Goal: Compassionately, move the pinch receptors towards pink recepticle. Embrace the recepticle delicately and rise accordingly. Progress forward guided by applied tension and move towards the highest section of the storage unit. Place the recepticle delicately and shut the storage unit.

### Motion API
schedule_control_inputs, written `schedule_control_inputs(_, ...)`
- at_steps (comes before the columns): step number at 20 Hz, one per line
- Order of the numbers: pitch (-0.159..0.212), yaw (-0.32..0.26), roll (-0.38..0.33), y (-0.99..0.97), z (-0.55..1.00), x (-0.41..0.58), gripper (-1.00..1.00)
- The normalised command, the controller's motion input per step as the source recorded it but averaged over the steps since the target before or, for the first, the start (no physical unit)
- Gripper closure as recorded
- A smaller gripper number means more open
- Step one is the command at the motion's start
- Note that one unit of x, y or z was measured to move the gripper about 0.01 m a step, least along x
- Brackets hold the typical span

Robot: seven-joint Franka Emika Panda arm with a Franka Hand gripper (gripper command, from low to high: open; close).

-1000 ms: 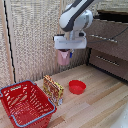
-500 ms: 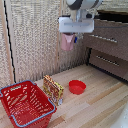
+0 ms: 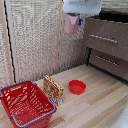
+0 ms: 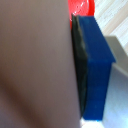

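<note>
In the exterior view my gripper hangs under its white block at the top and is shut on the pale pink cup, held high in the air just off the dresser's near side. The dresser's top drawer stands open, its dark inside showing near the frame's top right; the lower drawer is shut. In the wrist view the cup's wall fills most of the picture, pressed against a blue-tipped finger.
A red bowl sits on the wooden floor, also showing in the wrist view. A snack box stands beside a big red basket at the exterior view's left. A wicker screen stands behind.
My gripper has risen with the pink cup and moved toward the exterior view's right, closer to the dresser's top drawer.
</note>
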Motion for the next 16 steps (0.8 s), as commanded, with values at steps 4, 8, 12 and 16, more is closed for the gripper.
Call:
schedule_control_inputs(4, 0.0, 0.01, -0.023, -0.42, 0.99, 0.154, 1.0)
schedule_control_inputs(8, 0.0, 0.0, -0.015, -0.47, 1.0, 0.156, 1.0)
schedule_control_inputs(12, 0.0, 0.007, -0.001, -0.63, 0.95, 0.095, 1.0)
schedule_control_inputs(16, 0.041, 0.001, -0.028, -0.78, 0.73, 0.0, 1.0)
